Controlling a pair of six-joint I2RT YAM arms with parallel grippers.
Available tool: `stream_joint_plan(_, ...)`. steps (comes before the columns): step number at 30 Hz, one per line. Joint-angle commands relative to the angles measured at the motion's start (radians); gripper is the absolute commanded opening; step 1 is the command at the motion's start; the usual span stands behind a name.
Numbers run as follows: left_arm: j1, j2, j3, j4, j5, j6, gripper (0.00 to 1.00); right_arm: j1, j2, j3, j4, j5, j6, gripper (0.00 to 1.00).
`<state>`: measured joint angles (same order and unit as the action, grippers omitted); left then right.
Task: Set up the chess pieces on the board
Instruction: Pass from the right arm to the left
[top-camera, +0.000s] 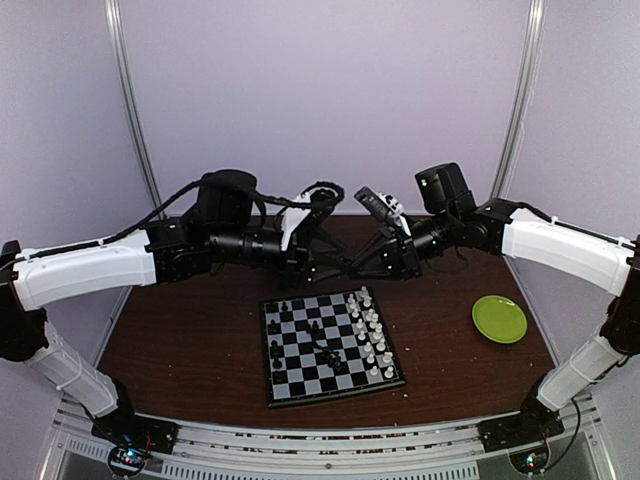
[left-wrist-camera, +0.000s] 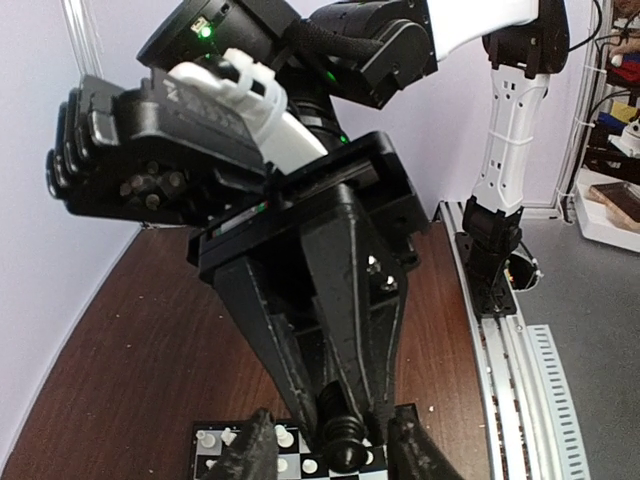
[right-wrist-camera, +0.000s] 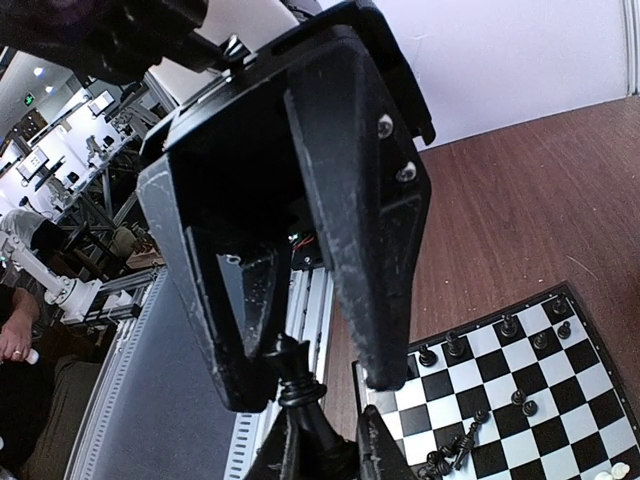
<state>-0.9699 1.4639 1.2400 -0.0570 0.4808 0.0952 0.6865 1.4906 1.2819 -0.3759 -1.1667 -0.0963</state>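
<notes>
The checkered board lies on the brown table in front of the arms. White chess pieces stand in two columns on its right side. Black ones stand on its left, and several black ones lie toppled in the middle. Both grippers meet in the air above the board's far edge. My right gripper is shut on a black chess piece, whose head sticks out past the fingertips. My left gripper is open, with its fingers on either side of that piece.
A green plate sits on the table to the right of the board. The table's wood has small crumbs on it. Purple walls close in the back and sides. Metal rails run along the near edge.
</notes>
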Motion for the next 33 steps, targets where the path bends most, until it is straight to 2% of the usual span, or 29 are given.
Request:
stream_joint_plan(1, -0.003, 0.027, 0.052, 0.002, 0.055, -0.001, 0.33, -0.008, -0.029, -0.012, 0.052, -0.033, 0.032, 0.13)
stream_joint_plan(8, -0.002, 0.058, 0.091, -0.044, 0.090, 0.000, 0.16, -0.014, -0.030, -0.019, 0.055, -0.027, 0.029, 0.13)
stream_joint_plan(12, -0.003, 0.064, 0.099, -0.059, 0.099, -0.002, 0.11, -0.017, -0.034, -0.024, 0.055, -0.023, 0.022, 0.15)
stream_joint_plan(17, 0.004, 0.029, 0.098, -0.100, 0.044, -0.002, 0.09, -0.027, -0.061, -0.010, -0.104, 0.020, -0.140, 0.31)
stream_joint_plan(20, 0.020, 0.005, 0.118, -0.198, -0.031, 0.001, 0.08, -0.049, -0.095, -0.005, -0.234, 0.025, -0.297, 0.42)
stream_joint_plan(24, 0.043, -0.012, 0.124, -0.358, -0.137, 0.012, 0.07, -0.084, -0.129, -0.032, -0.378, 0.090, -0.439, 0.48)
stream_joint_plan(29, 0.059, -0.001, 0.113, -0.570, -0.254, 0.028, 0.07, -0.152, -0.182, -0.164, -0.212, 0.143, -0.332, 0.48)
stream_joint_plan(33, 0.060, 0.015, 0.099, -0.706, -0.317, 0.027, 0.07, -0.174, -0.163, -0.142, -0.248, 0.175, -0.364, 0.48)
